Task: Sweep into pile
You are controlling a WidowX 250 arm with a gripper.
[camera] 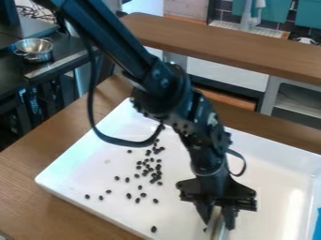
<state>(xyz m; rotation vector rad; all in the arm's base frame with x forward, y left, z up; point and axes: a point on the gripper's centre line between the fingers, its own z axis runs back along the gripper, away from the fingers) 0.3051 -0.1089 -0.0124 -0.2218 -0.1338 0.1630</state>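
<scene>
Camera view: a pale handle [216, 229] is pinched in the claw [217, 221], while dark beans [154, 176] are strewn over the white tray [113, 159] up and left of it, loosely bunched, strays ungathered, much sweeping seemingly left to be done.

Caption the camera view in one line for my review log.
Robot gripper holding a pale tool at a white tray scattered with small, dark, bean-like pieces.

White tray [85, 171]; black beans [153, 174]; brown, wood-grained table [37, 152]; black claw [217, 221]; silver colander [35, 48]; teal panels [308, 16].
</scene>
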